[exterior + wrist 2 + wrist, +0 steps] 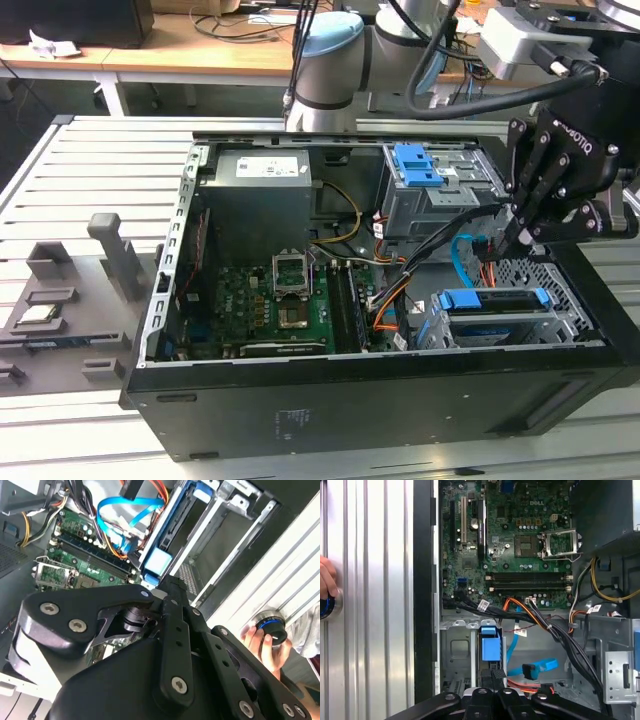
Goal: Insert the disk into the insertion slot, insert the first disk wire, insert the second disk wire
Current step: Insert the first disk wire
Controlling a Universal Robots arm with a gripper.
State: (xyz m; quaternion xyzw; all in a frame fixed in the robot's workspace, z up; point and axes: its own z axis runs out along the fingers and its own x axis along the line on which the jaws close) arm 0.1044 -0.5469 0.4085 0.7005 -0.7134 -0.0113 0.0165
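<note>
Disk seated, wires pending.
Disk (495, 299) sits in insertion slot (535, 275); claw (492, 674) closed, seemingly empty, just above it. Second disk wire (538, 667) lies loose; first disk wire (532, 684) looks unplugged too.

Bright even light, glare on the table slats (295, 555); computer case (330, 410) interior shadowed

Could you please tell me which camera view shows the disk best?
The exterior view: the disk sits in the insertion slot, its blue carrier visible across the whole width. The first wrist view shows the disk end-on, as one blue carrier end; the second wrist view likewise.
</note>
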